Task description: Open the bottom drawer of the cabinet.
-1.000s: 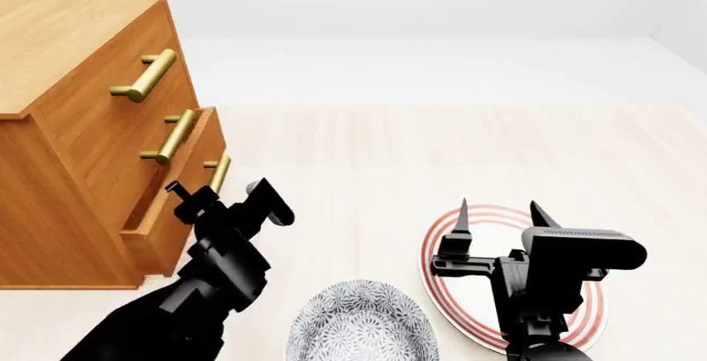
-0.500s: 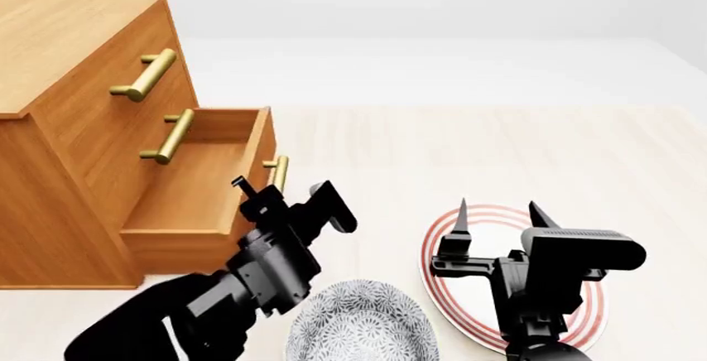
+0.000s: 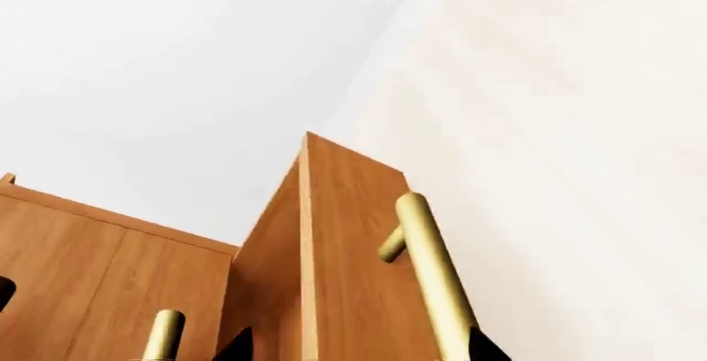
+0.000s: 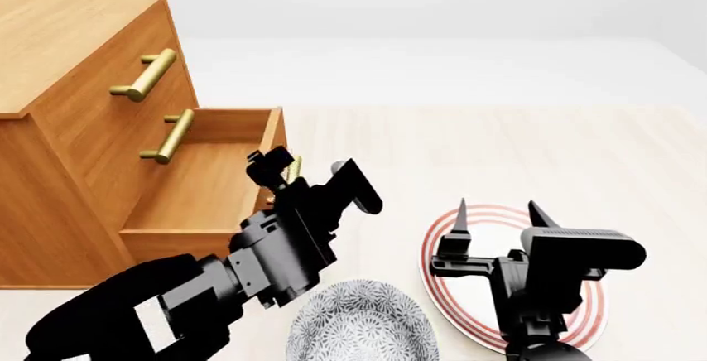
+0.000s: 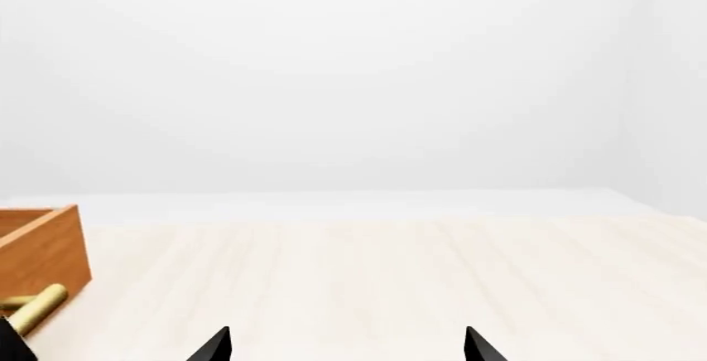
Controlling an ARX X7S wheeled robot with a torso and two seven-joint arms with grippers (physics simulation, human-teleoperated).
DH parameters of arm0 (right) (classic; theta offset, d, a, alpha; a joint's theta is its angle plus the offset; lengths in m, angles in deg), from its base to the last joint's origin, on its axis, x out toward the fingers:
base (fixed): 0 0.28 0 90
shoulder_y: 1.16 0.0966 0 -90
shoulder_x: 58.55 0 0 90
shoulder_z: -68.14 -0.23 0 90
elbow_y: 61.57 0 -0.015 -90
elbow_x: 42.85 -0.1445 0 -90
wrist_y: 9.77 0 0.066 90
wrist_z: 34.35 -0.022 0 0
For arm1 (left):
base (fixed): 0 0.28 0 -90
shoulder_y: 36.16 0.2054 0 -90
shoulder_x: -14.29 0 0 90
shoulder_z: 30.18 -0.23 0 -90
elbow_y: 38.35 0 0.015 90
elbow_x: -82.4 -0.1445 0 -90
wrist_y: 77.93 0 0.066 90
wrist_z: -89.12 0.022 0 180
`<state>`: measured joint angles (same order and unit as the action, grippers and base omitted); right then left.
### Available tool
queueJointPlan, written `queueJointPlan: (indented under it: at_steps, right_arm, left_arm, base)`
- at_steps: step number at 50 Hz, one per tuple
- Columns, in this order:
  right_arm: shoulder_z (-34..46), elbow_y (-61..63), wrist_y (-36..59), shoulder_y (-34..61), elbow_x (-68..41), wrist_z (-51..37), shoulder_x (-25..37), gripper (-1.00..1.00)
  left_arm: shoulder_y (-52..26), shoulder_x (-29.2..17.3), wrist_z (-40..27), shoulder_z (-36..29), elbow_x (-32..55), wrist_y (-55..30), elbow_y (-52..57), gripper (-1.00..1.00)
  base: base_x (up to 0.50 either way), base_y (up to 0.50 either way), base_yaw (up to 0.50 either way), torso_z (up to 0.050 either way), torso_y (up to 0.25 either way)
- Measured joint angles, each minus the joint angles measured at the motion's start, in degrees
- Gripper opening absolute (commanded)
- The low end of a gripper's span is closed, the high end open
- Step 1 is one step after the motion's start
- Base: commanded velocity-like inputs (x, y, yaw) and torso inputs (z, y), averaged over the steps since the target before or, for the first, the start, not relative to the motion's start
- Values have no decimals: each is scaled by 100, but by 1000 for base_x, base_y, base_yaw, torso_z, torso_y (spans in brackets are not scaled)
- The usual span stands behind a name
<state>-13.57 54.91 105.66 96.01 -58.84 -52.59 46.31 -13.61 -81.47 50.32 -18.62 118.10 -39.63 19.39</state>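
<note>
The orange-brown cabinet [image 4: 66, 38] stands at the left. Its bottom drawer [image 4: 199, 191] is pulled well out, its inside showing. My left gripper [image 4: 307, 175] is open at the drawer's gold bar handle [image 4: 294, 168]. In the left wrist view my left gripper [image 3: 359, 348] has its jaws wide apart, straddling the drawer front [image 3: 353, 278] and the handle [image 3: 431, 270], which lies close to one fingertip. My right gripper [image 4: 497, 212] is open and empty above a plate. It is also open in the right wrist view [image 5: 348, 346], where the drawer's corner [image 5: 39, 249] shows.
A red-ringed plate [image 4: 442, 257] lies under the right gripper. A grey patterned bowl [image 4: 359, 328] sits at the front between the arms. The top handle [image 4: 146, 75] and middle handle [image 4: 168, 136] stick out from the two shut drawers above. The floor is pale wood.
The bottom drawer has slid out further to the right, and my left gripper has moved right with its handle. The right arm has not moved.
</note>
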Motion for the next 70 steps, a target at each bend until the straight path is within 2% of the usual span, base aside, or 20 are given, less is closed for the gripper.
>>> queueJointPlan:
  at_steps: [9, 18, 30, 44, 50, 58, 65, 70]
  right_arm:
    - [26, -9, -14, 19, -24, -12, 5, 100]
    - [42, -14, -34, 17, -43, -27, 16, 100]
    - [66, 2, -28, 29, -62, -60, 39, 100]
    - [85, 35, 2, 60, -92, -103, 69, 100]
    - [101, 34, 1, 62, -102, -120, 77, 100]
    - [114, 25, -12, 56, -117, -139, 89, 100]
    - [129, 13, -25, 52, -128, -155, 100, 100]
    - [142, 8, -29, 55, -133, -166, 108, 100]
  left_arm:
    - [-153, -259, -404, 332, 26, -121, 755, 100]
    - [-292, -410, -417, 1216, 456, 104, 645, 100]
    - [-537, -72, 551, 1870, 793, 684, -1220, 100]
    - [-885, 406, 1742, 1877, 1267, 1051, -3330, 100]
    - [-926, 454, 2037, 2081, 1302, 1014, -3754, 100]
    - [-967, 464, 2506, 2790, 823, 805, -4009, 100]
    - [-1034, 471, 3225, 3423, 269, 557, -4112, 100]
    - [-1032, 480, 3837, 3764, 192, 398, -4084, 100]
  base:
    - [0, 0, 0, 0, 0]
    - [0, 0, 0, 0, 0]
    - [0, 0, 0, 0, 0]
    - [0, 0, 0, 0, 0]
    - [0, 0, 0, 0, 0]
    - [0, 0, 0, 0, 0]
    - [0, 0, 0, 0, 0]
    - [0, 0, 0, 0, 0]
